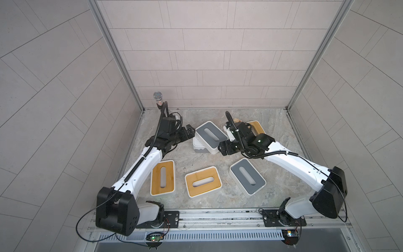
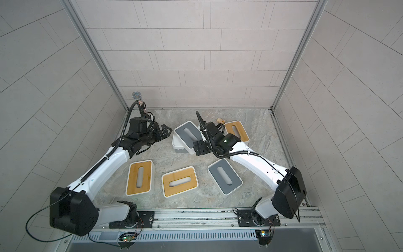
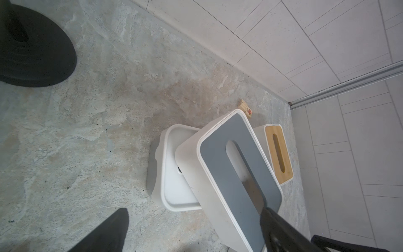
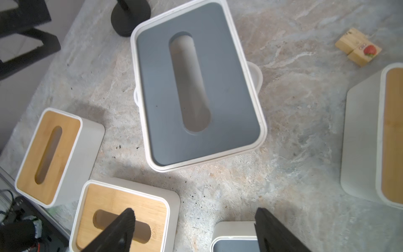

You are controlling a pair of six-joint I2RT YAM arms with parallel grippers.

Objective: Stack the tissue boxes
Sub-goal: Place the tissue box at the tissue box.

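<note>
Grey-topped box [image 1: 204,131] askew on all-white box [image 1: 197,146] (partly overhanging)

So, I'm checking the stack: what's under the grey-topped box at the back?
The all-white box lies under the grey-topped box, which sits askew across it. One end of the white top shows. The rest of it is covered, so I can't tell how its slot lies.

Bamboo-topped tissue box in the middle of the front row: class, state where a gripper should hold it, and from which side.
Probably best to come from above and close on the two long white walls of the bamboo-topped tissue box, across its narrow width. It stands lid-up with nothing against either long wall, so both look free.
</note>
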